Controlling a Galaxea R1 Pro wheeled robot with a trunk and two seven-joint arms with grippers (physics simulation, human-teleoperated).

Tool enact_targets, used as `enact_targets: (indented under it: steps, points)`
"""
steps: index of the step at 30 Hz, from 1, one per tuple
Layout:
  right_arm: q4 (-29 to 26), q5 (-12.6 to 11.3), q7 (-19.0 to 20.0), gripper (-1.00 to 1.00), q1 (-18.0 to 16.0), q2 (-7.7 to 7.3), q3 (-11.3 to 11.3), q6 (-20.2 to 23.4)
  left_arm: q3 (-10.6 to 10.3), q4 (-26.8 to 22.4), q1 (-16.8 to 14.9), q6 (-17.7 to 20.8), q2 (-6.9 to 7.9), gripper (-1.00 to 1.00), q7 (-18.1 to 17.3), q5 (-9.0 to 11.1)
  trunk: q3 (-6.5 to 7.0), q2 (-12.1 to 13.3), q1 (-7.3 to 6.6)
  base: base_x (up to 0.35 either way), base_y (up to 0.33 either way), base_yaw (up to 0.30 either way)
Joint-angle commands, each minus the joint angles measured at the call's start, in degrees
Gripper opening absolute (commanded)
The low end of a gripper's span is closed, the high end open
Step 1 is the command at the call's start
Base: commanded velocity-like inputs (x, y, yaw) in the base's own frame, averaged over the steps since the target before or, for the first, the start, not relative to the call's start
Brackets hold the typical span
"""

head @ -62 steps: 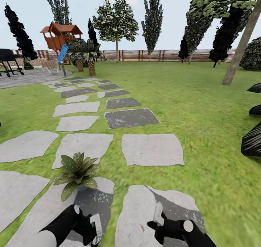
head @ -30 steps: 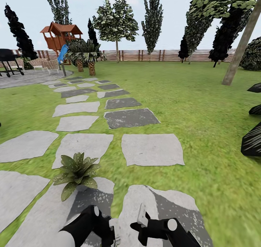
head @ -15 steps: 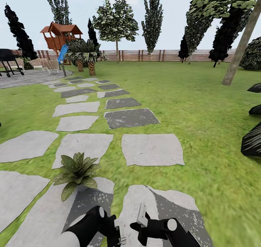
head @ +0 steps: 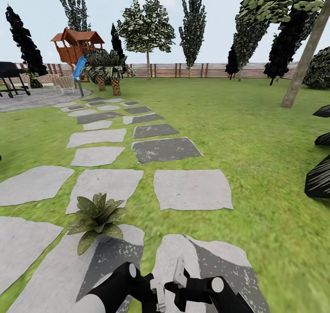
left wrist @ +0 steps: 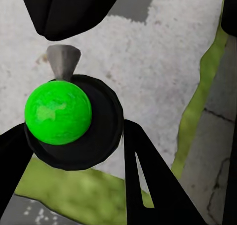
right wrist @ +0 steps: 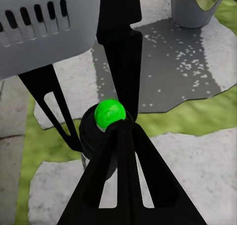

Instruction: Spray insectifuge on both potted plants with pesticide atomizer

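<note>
Head view: we are seeing left pincer (head: pixel 159 292) and right pincer (head: pixel 179 268) nearly meeting low over grey stepping stone (head: pixel 192 189); one potted plant (head: pixel 96 219) standing just ahead to left, on stepping stone.

Left wrist view: pesticide atomizer (left wrist: pixel 59 113) sitting between left fingers (left wrist: pixel 145 185), which are spreading wide, released.

Right wrist view: right fingers (right wrist: pixel 118 185) are closing together, clenching on atomizer; grey pot (right wrist: pixel 195 10) standing beyond.

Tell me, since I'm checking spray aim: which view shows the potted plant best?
Head view: the potted plant shows its whole leaf rosette, among stepping stones. The right wrist view catches its grey pot, cropped.
</note>
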Motion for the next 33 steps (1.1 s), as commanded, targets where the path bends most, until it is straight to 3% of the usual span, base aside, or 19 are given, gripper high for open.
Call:
enact_targets:
  steps: [1, 26, 31, 33]
  points:
    - [-0.1, 0.4, 0.1, -1.00, 0.0, 0.01, -0.1, -0.2, -0.1, -0.1, 0.0, 0.4, 0.00, -1.00, -0.3, -0.1, -0.05, 0.0, -0.01, 0.000, 0.000, 0.000]
    - [0.1, 0.8, 0.0, -1.00, 0.0, -0.15, 0.0, -0.2, 0.0, -0.6, -0.1, 0.5, -0.11, -1.00, -1.5, 0.1, -0.05, 0.0, -0.01, 0.000, 0.000, 0.000]
    - [0.1, 0.8, 0.0, -1.00, 0.0, -0.15, 0.0, -0.2, -0.2, -0.1, -0.1, 1.1, 0.73, -1.00, -1.2, -0.4, -0.05, 0.0, -0.01, 0.000, 0.000, 0.000]
    - [0.1, 0.7, 0.0, -1.00, 0.0, -0.15, 0.0, -0.2, -0.2, 0.0, 0.0, 1.3, 2.22, -1.00, -1.2, -0.5, -0.05, 0.0, -0.01, 0.000, 0.000, 0.000]
